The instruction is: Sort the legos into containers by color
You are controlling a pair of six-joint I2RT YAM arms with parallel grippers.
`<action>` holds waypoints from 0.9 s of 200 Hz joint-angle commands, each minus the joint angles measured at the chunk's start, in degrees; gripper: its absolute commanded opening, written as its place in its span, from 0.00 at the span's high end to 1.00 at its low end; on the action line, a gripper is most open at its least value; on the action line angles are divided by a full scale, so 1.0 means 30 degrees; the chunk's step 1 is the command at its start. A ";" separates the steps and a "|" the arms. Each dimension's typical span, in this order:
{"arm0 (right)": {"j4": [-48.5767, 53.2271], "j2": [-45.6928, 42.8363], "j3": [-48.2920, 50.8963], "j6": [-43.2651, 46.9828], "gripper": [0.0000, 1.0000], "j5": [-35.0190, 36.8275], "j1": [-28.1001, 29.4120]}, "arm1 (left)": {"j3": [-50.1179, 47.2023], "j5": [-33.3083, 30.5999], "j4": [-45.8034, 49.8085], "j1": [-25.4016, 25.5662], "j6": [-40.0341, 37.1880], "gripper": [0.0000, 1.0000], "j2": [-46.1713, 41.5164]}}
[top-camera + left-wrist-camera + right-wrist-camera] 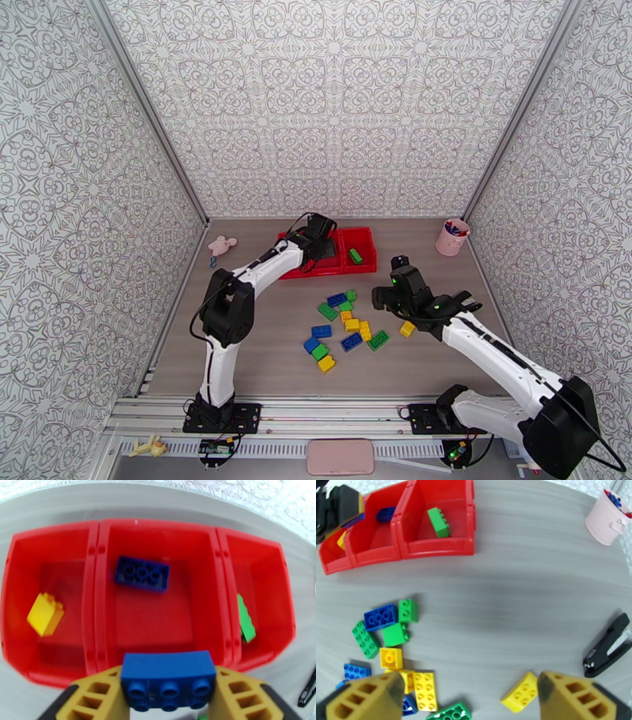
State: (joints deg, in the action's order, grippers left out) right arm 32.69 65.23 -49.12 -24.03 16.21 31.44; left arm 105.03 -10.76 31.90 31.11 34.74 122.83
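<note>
- Looking down from above, you see the left gripper (319,237) over the red tray (365,237), while the loose legos (345,328) lie nearer your right arm.
- Left wrist: its fingers clamp a blue brick (169,669), long axis across the jaws; the middle compartment (158,618), holding another blue brick (142,574), lies straight ahead.
- Right wrist: the right gripper (470,693) hangs spread and empty; a yellow brick (519,697) sits just beside one finger.

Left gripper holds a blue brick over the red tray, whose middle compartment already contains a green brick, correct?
No: the left wrist view shows a blue brick in the middle compartment; the green brick lies in the right one. The left gripper holds a second blue brick over the red tray.
</note>
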 commanded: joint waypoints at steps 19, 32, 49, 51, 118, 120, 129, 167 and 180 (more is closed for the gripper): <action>0.1197 -0.0743 0.0287 -0.0162 0.08 0.1170 -0.0119 | 0.1739 0.0301 0.0137 -0.0561 -0.0705 0.42 0.1149; 0.1403 -0.1061 0.0375 -0.0396 0.08 0.1341 -0.0110 | 0.1818 0.0310 0.0006 -0.0627 -0.0879 0.38 0.1216; 0.1768 -0.1530 0.0605 -0.0717 0.08 0.1663 -0.0167 | 0.1788 0.0208 -0.0043 -0.0600 -0.1191 0.32 0.0980; 0.1806 -0.1588 0.0655 -0.0741 0.08 0.1696 -0.0168 | 0.1757 0.0194 -0.0068 -0.0575 -0.1242 0.31 0.0960; 0.2902 -0.2219 0.1758 -0.2993 0.09 0.1462 -0.0892 | -0.3567 0.1155 -0.3343 0.1111 -0.4711 0.01 -0.3974; 0.2881 -0.2207 0.1793 -0.3061 0.09 0.1441 -0.0920 | -0.3830 0.1251 -0.3515 0.1186 -0.4853 0.01 -0.4168; 0.2795 -0.2160 0.2005 -0.3306 0.09 0.1315 -0.1064 | -0.5154 0.1806 -0.4202 0.1544 -0.5848 0.00 -0.5161; 0.3005 -0.1726 0.2676 -0.4634 0.09 0.0806 -0.2043 | -1.1101 0.3991 -0.7560 0.3297 -0.9523 0.00 -0.9214; 0.3046 -0.1419 0.2794 -0.5040 0.09 0.0411 -0.2294 | -1.2781 0.4439 -0.8823 0.4141 -1.1173 0.00 -1.0534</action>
State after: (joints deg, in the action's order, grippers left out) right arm 40.25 59.51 -42.15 -34.98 19.90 26.06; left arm 74.94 -3.01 14.33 40.27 12.71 96.55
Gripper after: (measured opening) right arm 0.908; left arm 0.995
